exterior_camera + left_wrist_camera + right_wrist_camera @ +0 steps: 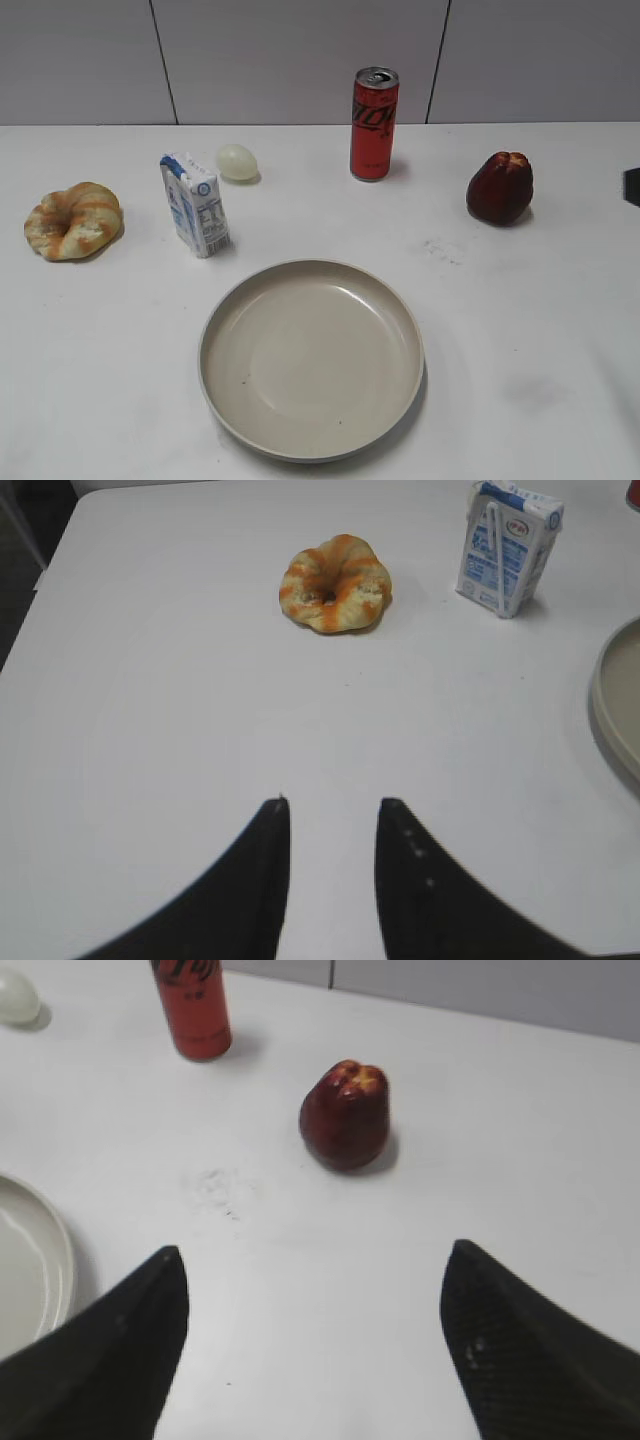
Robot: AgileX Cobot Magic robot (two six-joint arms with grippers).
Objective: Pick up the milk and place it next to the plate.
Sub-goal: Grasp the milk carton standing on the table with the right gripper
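The milk (pixel 195 204) is a small white-and-blue carton standing upright on the white table, behind and left of the plate (pixel 311 357), a large beige dish at the front centre. The carton also shows in the left wrist view (pixel 505 548) at the top right, with the plate's rim (pixel 617 702) at the right edge. My left gripper (pixel 333 805) is open and empty, well short of the carton. My right gripper (pixel 315 1255) is wide open and empty; the plate's edge (pixel 40 1260) lies to its left. Neither gripper shows clearly in the exterior view.
A glazed bread ring (pixel 73 220) lies at the far left. A pale egg (pixel 237 162) sits behind the carton. A tall red can (pixel 374 124) stands at the back centre. A dark red fruit (pixel 500 187) (pixel 345 1115) sits at the right, also ahead of my right gripper.
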